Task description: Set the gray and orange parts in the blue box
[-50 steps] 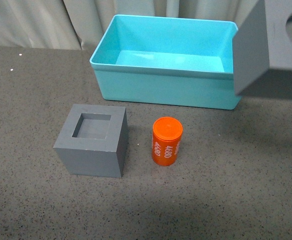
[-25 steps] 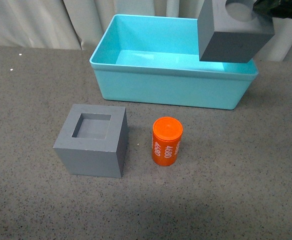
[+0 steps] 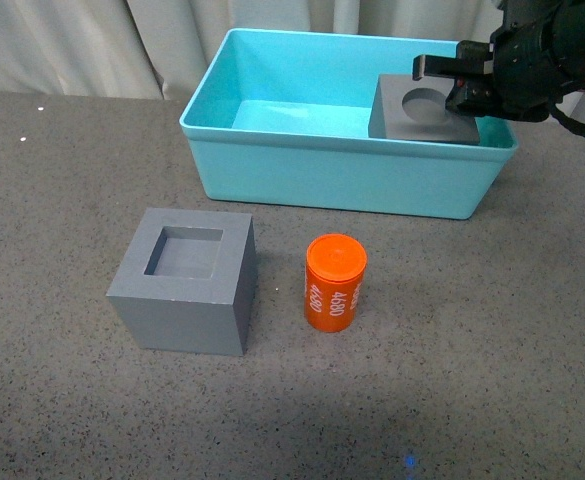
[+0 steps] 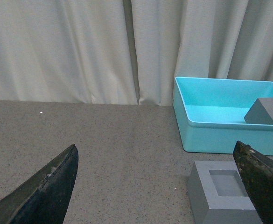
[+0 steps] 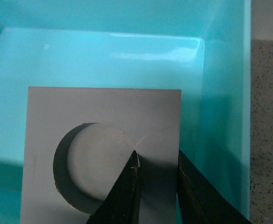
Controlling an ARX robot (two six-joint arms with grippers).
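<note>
- The right gripper (image 5: 157,158) pinches one wall of the round cube (image 5: 103,112). One finger sits in the round recess and the other is against the cube's outer side, with the thin wall between them.
- That cube is inside the box (image 3: 342,180), at its right end and low behind the front wall. We cannot tell whether it rests on the floor of the box.
- We judge this cube stiff and light for its bulk. Its matte gray skin should give the pads good friction, and the recess wall makes a handy grip.
- The left gripper (image 4: 155,147) has its jaws spread wide with nothing between them, over the table (image 3: 472,380) and well apart from the parts.
- The square cube (image 3: 187,300) sits on the table in front of the box, recess up. It has sharp edges and flat matte faces. It looks broad, so we would take it by a recess wall too.
- The cylinder (image 3: 334,285) stands upright near that cube, not touching it. It is smooth orange plastic with white digits on its side. We think it is light and could roll if tipped, so we would grip across its round side.
- The box is smooth turquoise plastic, rimmed and open-topped, and we expect a bump could make it slide on the dark speckled table.
</note>
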